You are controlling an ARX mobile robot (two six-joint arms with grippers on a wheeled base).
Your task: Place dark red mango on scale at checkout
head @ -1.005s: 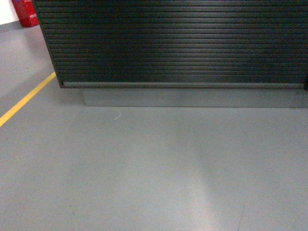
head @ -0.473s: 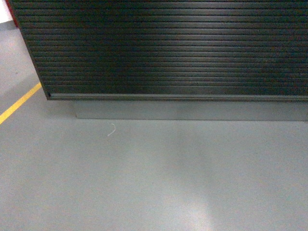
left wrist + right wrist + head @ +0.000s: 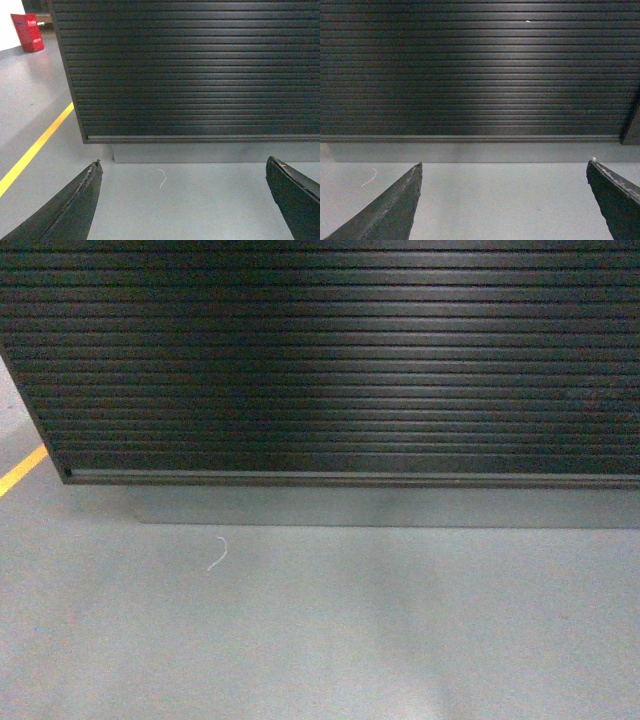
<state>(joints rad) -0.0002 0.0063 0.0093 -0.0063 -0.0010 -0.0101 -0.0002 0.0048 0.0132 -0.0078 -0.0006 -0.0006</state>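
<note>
floor (image 3: pixel 400 630): grey, smooth, faintly glossy
table (image 3: pixel 330 360): black ribbed front standing on the floor
white scrap (image 3: pixel 217 553): curled, on floor near the table's base
yellow line (image 3: pixel 35 147): painted, left side

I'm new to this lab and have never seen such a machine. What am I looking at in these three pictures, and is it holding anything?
It is a wheeled robot with two arms, facing the checkout, a black counter with a ribbed front. The head camera looks down at the grey floor, where a small white scrap lies. The other two pictures come from cameras on each wrist: the dark wedges at the bottom are the fingers of the left tool and the right tool. Both are open and hold nothing. No mango or scale is in view.
</note>
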